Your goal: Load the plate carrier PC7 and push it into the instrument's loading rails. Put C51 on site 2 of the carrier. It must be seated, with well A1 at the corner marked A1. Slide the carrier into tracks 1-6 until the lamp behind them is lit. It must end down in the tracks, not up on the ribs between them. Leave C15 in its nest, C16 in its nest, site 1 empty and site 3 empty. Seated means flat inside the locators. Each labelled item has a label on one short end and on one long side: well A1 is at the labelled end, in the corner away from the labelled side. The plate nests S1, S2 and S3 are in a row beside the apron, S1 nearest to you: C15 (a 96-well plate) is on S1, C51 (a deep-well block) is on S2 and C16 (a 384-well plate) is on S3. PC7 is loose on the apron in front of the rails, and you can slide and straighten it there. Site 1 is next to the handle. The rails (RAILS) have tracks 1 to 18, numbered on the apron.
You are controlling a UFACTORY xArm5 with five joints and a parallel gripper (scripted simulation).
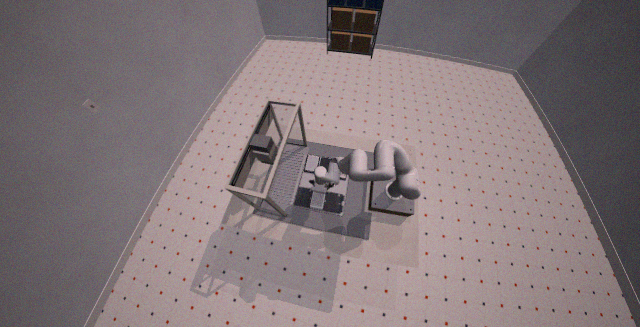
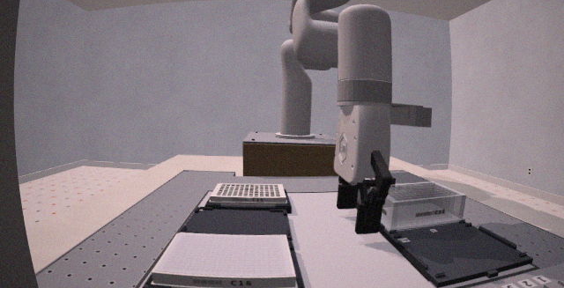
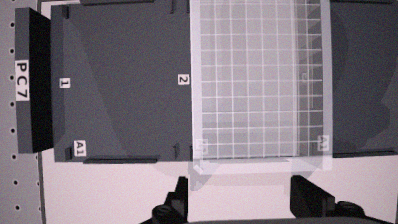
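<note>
The carrier PC7 (image 3: 125, 82) lies on the light apron, its handle (image 3: 32, 87) at the left of the wrist view. The clear deep-well block C51 (image 3: 260, 82) stands on site 2 and looks level; it also shows in the exterior view (image 2: 423, 206), with its label facing the camera. Site 1 (image 3: 125, 100) and site 3 (image 3: 360, 80) are bare. My gripper (image 3: 239, 193) (image 2: 367, 200) is open and empty. It hangs low over the apron beside the block's short end, not around it. C15 (image 2: 248, 193) and C16 (image 2: 225, 262) sit in their nests, with the empty nest S2 (image 2: 238, 222) between them.
The rails (image 1: 287, 177) and the instrument frame (image 1: 265, 157) lie beyond the carrier's far end. Track numbers (image 2: 526, 281) show at the apron's edge. The arm's pedestal (image 2: 288, 156) stands behind the nests. A shelf rack (image 1: 356, 9) stands at the far wall.
</note>
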